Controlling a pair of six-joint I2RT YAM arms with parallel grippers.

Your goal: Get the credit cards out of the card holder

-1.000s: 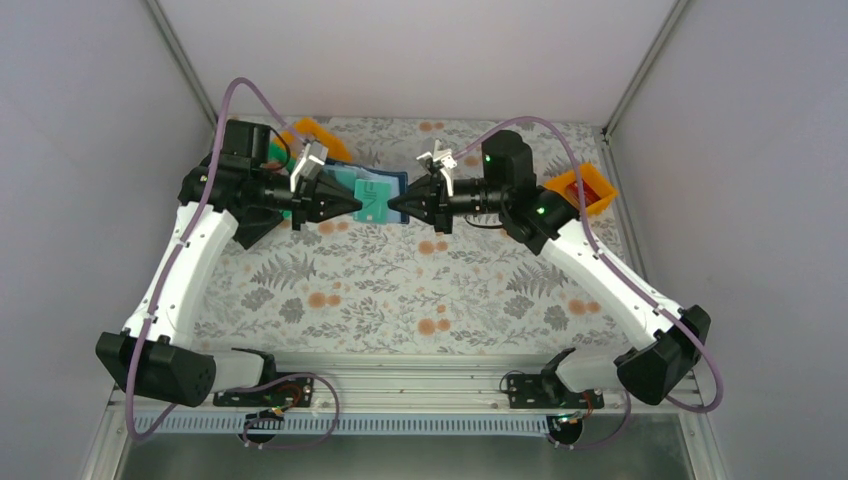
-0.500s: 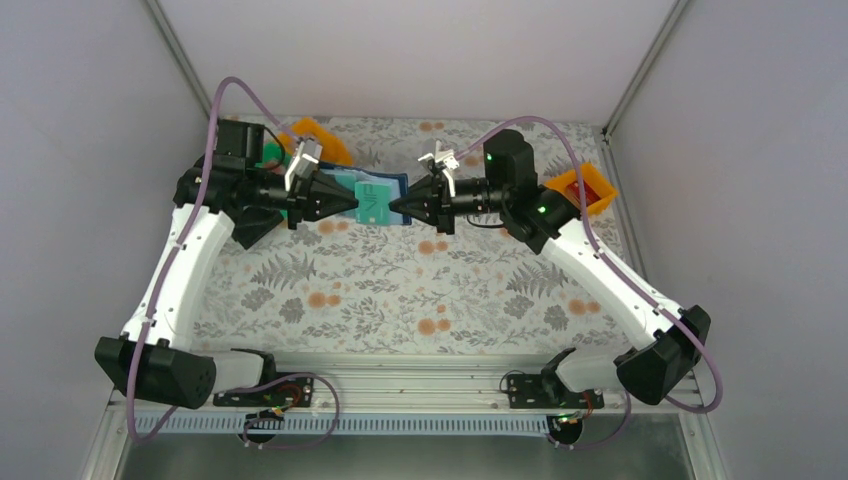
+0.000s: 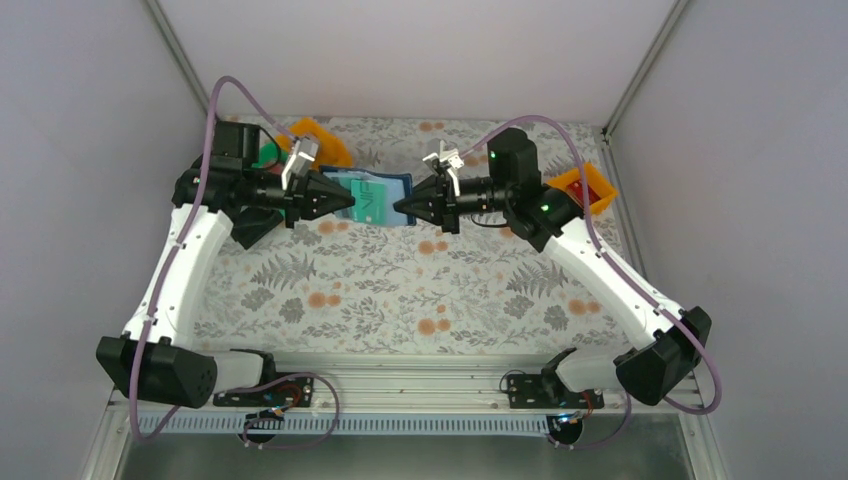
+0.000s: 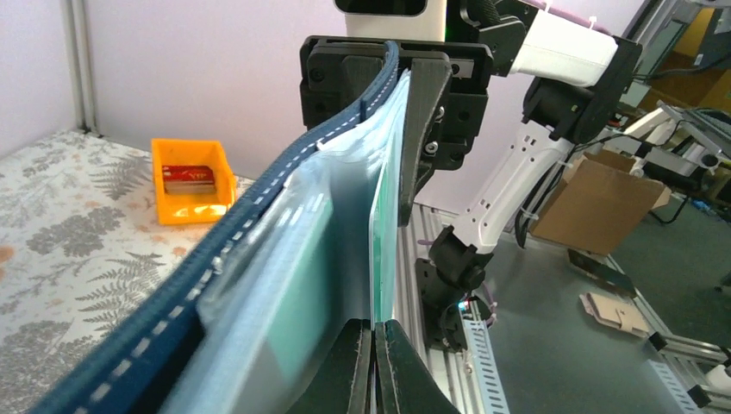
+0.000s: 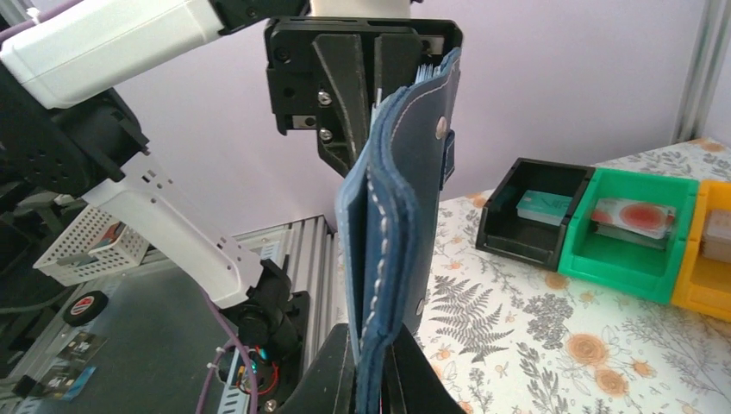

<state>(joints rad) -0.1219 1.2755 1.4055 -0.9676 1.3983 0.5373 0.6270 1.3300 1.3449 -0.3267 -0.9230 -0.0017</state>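
The navy card holder [image 3: 392, 190] hangs in the air between my two grippers, above the back of the table. My right gripper [image 3: 398, 207] is shut on its stitched navy edge [image 5: 401, 190], seen end-on in the right wrist view with my right gripper [image 5: 379, 345] below it. My left gripper [image 3: 350, 198] is shut on a teal credit card [image 3: 366, 202] that sticks partly out of a pale inner pocket. In the left wrist view the card [image 4: 382, 233] stands edge-on above my left gripper [image 4: 375, 328], beside the holder [image 4: 259, 216].
A black bin [image 5: 536, 216], a green bin [image 5: 642, 250] holding a pale card with a red blotch [image 5: 636, 216], and a yellow-orange bin [image 5: 711, 259] stand at the back left. An orange bin [image 3: 588, 190] with a red card sits at the right edge.
My left gripper has drawn back slightly to the left with the teal card. The right gripper has shifted slightly right, still holding the holder.
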